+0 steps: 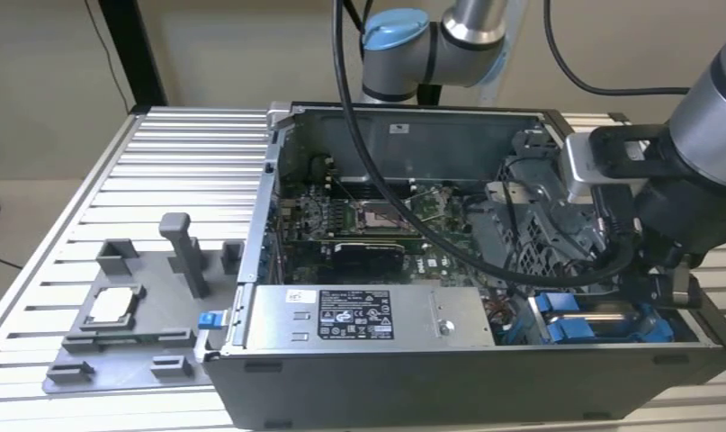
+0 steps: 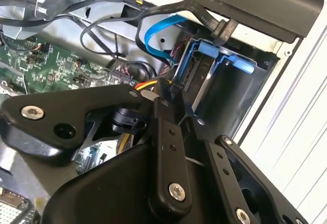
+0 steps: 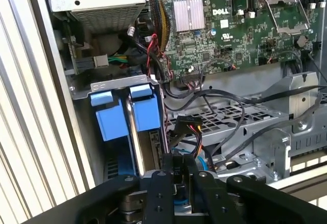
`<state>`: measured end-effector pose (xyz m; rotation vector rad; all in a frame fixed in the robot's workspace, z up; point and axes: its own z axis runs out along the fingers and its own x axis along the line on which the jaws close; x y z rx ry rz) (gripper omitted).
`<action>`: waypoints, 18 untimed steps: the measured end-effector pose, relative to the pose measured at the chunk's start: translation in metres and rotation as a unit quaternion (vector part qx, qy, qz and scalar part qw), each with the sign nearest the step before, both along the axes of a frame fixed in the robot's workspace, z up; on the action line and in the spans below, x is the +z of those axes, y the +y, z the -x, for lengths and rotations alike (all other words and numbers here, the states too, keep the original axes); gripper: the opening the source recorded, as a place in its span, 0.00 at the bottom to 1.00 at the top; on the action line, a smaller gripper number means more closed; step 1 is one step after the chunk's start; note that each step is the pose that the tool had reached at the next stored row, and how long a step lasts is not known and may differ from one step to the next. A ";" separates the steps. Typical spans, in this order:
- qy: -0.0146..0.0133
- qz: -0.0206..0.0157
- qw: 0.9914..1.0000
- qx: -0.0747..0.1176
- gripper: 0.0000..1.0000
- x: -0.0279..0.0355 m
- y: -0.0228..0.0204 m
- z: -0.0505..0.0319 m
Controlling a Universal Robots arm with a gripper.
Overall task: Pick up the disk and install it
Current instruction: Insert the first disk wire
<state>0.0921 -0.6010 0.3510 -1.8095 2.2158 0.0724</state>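
From my station I see the arm (image 1: 711, 135) reaching down into one corner of the open computer case (image 1: 459, 378), which stands on the slatted tabletop (image 1: 183, 153).

In both wrist views the fingers (image 3: 161, 193) (image 2: 166, 147) sit close together with only a narrow slot between them. I cannot tell whether they are clamped on anything.

The disk (image 3: 148, 112) (image 2: 204, 46) stands on edge in the drive bay (image 3: 82, 88), directly ahead of the fingers and in line with them. Its blue frame end points away from them. In the second wrist view one fingertip lies right against the near edge of that blue frame, though I can't confirm contact.

A second blue carrier (image 3: 110, 121) stands in the same bay just beside the disk, on the side toward the case wall. Both ends look level with each other.

Off to the side of the bay lies the motherboard (image 3: 230, 40), with loose cables running between it and the disk. A blue cable (image 2: 156, 29) loops just beyond the bay.

In the exterior view the power supply (image 1: 351, 315) sits inside the case, well off from the fingers. Further still, outside the case, a grey tray (image 1: 122, 342) holding a chip (image 1: 113, 304) rests on the tabletop.
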 end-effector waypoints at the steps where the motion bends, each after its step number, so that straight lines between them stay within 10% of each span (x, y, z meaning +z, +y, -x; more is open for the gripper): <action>1: 0.000 0.000 1.000 0.000 0.00 0.0001 0.0000 0.0000; 7: 0.002 0.000 1.000 0.001 0.00 0.0020 0.0004 -0.0004; 9: 0.017 0.001 1.000 0.001 0.00 0.0021 0.0004 -0.0041; 11: 0.025 0.001 1.000 0.001 0.00 0.0022 0.0004 -0.0098; 18: 0.037 0.006 0.999 0.015 0.00 0.0007 0.0003 -0.0193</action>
